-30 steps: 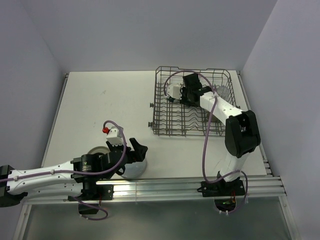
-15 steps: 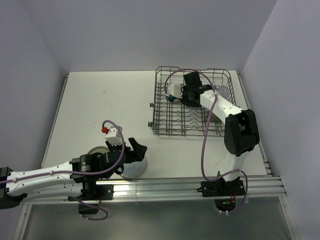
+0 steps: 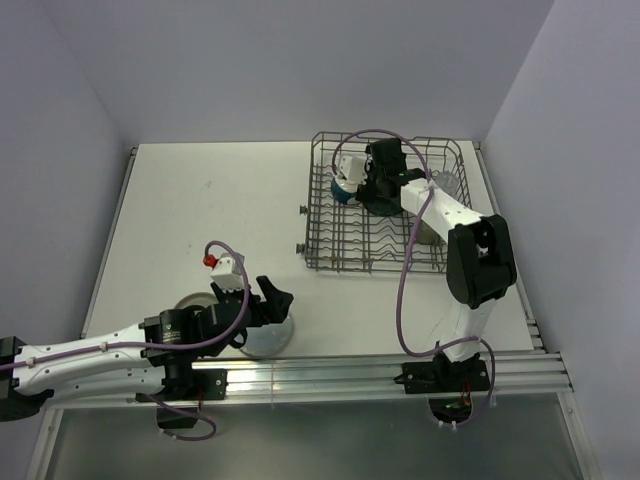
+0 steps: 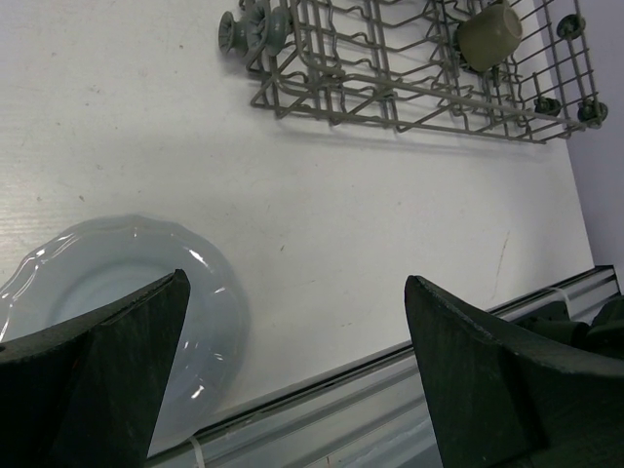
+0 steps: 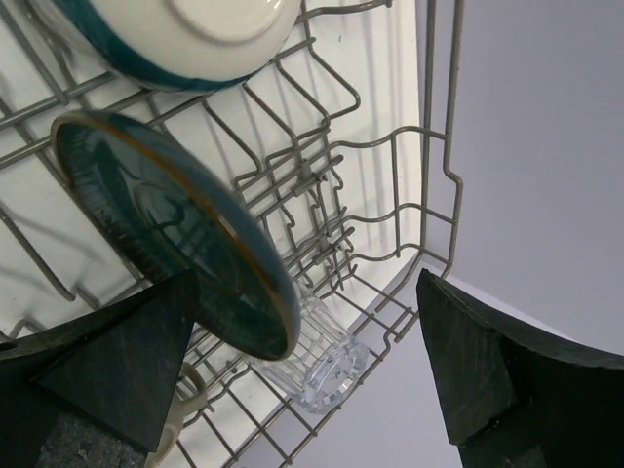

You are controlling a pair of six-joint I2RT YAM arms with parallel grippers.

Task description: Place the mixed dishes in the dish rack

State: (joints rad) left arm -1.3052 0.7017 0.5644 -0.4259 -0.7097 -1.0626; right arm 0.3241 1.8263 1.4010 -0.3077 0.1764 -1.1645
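The dish rack [image 3: 335,245] stands at the table's back right. In the right wrist view a dark teal plate [image 5: 166,229] stands on edge between its tines, below the cream-and-teal bowl [image 5: 185,39]. A clear glass [image 5: 322,356] lies behind the plate, and the mug [image 4: 487,34] sits in the rack's near row. My right gripper [image 5: 308,283] is open inside the rack, its fingers on either side of the plate's edge and not touching it. My left gripper [image 4: 295,283] hangs open just over the back edge of the pale blue plate [image 4: 107,292]. A grey-beige plate [image 3: 193,300] is partly hidden by the left arm.
The metal rail [image 3: 380,370] runs along the table's near edge, close to the pale blue plate. Walls close in the table at the back and on both sides. The rack's wheel [image 4: 255,27] sticks out at its left corner.
My right gripper has gone from nearly shut to wide open, letting go of the dark teal plate, which now stands in the rack. The left arm has barely shifted.
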